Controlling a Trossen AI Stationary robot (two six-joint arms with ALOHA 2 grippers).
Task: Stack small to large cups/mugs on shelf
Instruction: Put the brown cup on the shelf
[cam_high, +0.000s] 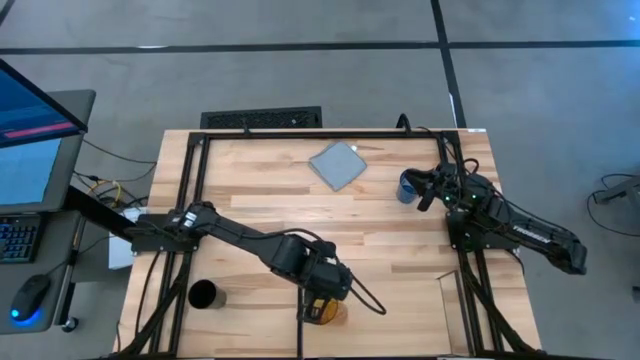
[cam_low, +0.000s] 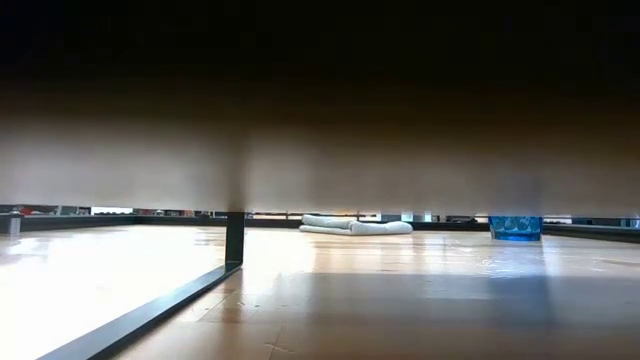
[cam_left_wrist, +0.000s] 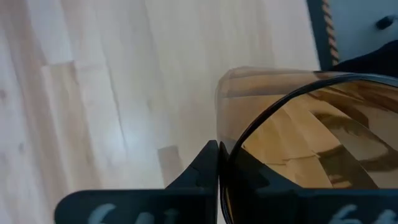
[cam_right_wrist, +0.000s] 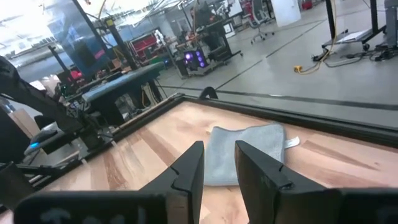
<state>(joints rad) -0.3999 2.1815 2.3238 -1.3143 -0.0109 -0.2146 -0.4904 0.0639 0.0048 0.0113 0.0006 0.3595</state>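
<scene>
I see the wooden table (cam_high: 260, 180) on a grey floor. My left gripper (cam_high: 325, 305), arm stretched to the near edge, is shut and empty above the amber tumbler (cam_high: 335, 312). My right gripper (cam_high: 425, 190) stands half-open beside the blue cup (cam_high: 406, 188).

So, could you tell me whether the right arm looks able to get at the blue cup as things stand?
Probably yes: the right gripper sits right beside the blue cup, nothing between them, with the cloth lying apart. Whether it already touches the cup is unclear.
</scene>
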